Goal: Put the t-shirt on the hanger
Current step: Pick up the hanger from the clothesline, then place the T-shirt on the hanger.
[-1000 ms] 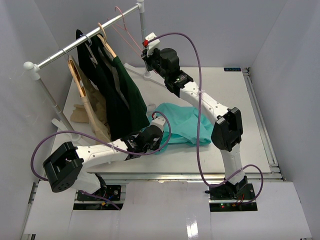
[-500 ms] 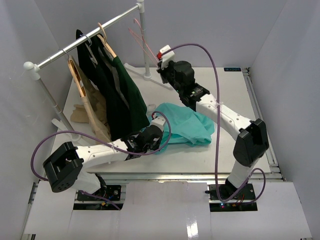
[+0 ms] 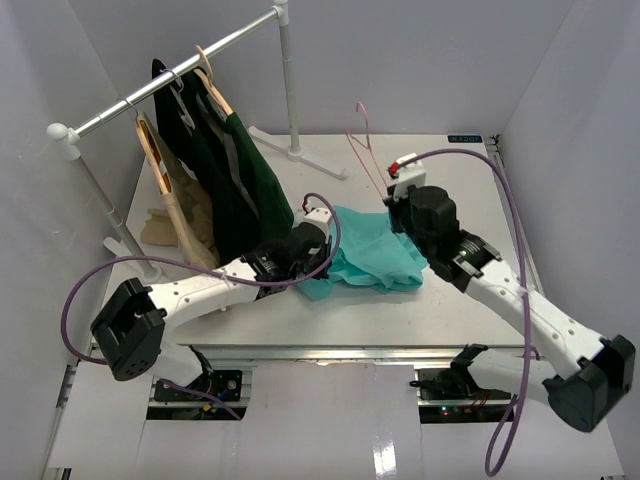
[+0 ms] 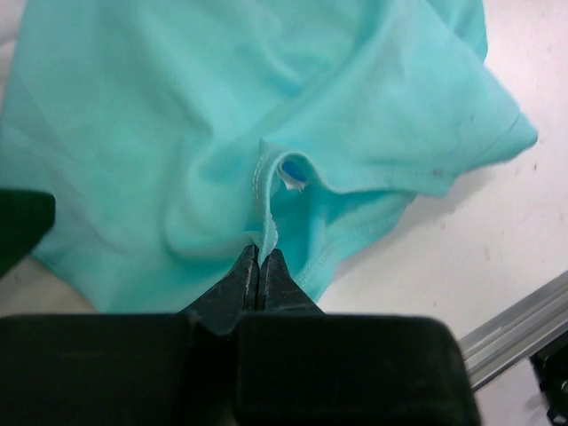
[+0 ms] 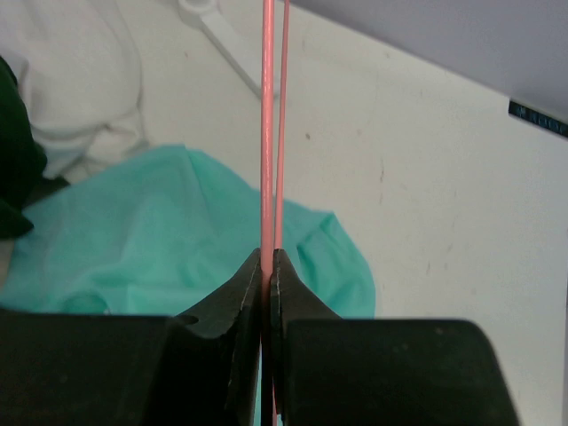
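Only two thin rods of the hanger [image 5: 268,133] show between the pinching right fingers [image 5: 238,306], carried from the rail [image 3: 170,85] to near the t-shirt [image 3: 378,255] crumpled on the tabletop [image 3: 470,180], its neckline pinched by the left fingers [image 4: 232,288].

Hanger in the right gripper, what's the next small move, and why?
Probably lower the hanger toward the neck opening of the t-shirt. The right gripper is shut on the hanger, held up near the t-shirt, and the left gripper pinches the fabric edge at that opening, so one end could slip in.
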Controlling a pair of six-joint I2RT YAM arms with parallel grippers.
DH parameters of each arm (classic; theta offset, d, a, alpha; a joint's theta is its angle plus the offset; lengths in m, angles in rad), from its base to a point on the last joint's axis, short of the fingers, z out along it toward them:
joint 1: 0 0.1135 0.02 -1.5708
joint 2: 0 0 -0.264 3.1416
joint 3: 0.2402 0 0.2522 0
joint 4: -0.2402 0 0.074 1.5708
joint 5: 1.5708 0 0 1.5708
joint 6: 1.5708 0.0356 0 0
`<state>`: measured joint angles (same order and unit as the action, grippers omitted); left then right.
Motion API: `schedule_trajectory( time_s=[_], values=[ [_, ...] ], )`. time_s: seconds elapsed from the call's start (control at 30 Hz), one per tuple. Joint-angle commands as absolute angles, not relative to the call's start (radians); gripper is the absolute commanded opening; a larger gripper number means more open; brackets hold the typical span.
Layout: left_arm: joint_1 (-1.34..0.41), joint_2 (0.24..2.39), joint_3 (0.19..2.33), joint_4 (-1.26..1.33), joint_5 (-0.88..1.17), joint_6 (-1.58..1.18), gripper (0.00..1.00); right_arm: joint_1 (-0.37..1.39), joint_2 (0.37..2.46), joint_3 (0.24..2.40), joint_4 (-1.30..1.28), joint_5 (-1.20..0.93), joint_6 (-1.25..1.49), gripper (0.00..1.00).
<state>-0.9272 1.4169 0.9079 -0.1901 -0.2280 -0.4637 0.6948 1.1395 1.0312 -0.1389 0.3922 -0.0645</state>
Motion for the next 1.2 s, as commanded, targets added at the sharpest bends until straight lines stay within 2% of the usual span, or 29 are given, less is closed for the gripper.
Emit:
schedule_trajectory(
  time_s=[0.0, 0.2, 0.33, 0.5, 0.97, 1.17],
  values=[
    [-0.866, 1.481, 1.032, -0.255, -0.157, -0.498, 0.0, 0.693, 0.945, 0.89, -0.355, 0.382, 0.099, 0.08],
    [-0.809, 1.556, 1.15, -0.295, -0.145, -0.489, 0.0, 0.693, 0.739, 0.747, -0.428, 0.248, 0.139, 0.08],
    [-0.783, 1.614, 1.211, -0.332, -0.143, -0.488, 0.0, 0.695, 0.608, 0.761, -0.521, 0.282, 0.171, 0.08],
    [-0.75, 1.668, 1.263, -0.35, -0.127, -0.487, 0.0, 0.693, 0.51, 0.815, -0.587, 0.193, 0.17, 0.08],
    [-0.71, 1.692, 1.323, -0.378, -0.113, -0.486, 0.0, 0.695, 0.445, 0.822, -0.64, -0.027, 0.186, 0.08],
    [-0.685, 1.695, 1.339, -0.388, -0.096, -0.486, 0.0, 0.693, 0.4, 0.82, -0.663, -0.013, 0.207, 0.08]
  ],
)
